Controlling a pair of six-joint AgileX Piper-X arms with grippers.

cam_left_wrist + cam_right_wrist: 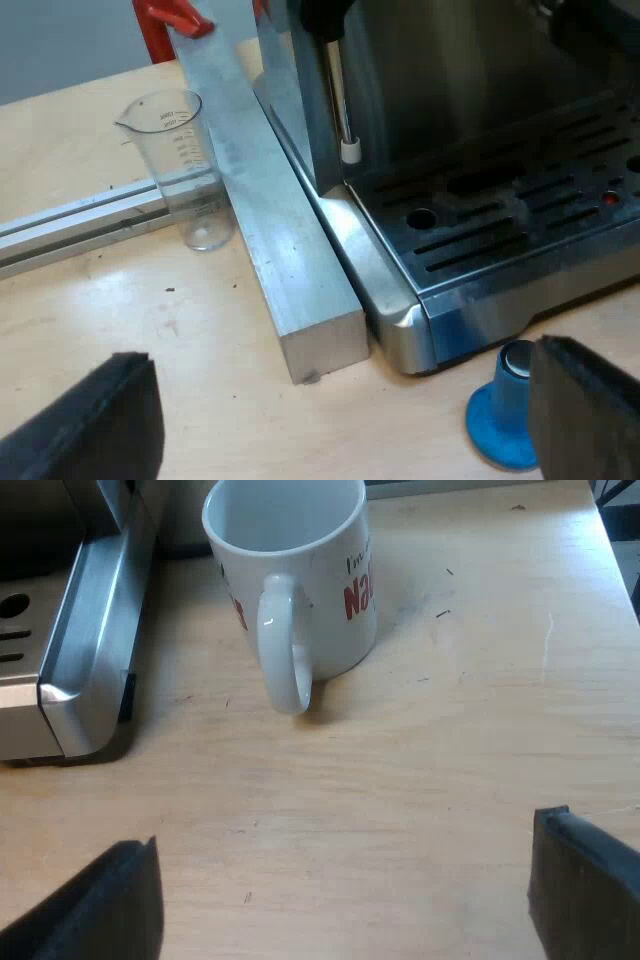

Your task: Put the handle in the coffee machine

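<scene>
Your left gripper [335, 420] and right gripper [340, 895] both hang spread wide, grasping nothing. The stainless-steel espresso machine [500, 235] stands just beside the aluminium bar [275, 230]. Whether the red piece [175, 15] at the bar's far end is the handle, you cannot tell. Confirm that before reaching, then grip squarely.

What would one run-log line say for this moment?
left end effector: open, empty, near blue tamper | right end effector: open, empty, near mug | measuring glass: upright

There's the left gripper [335, 420], two matte-black fingers [85, 425], thick slabs with squared corners. And the right gripper [340, 895]: same black blocky fingers [590, 890], flat-faced, hard-edged, dull finish all over.
</scene>
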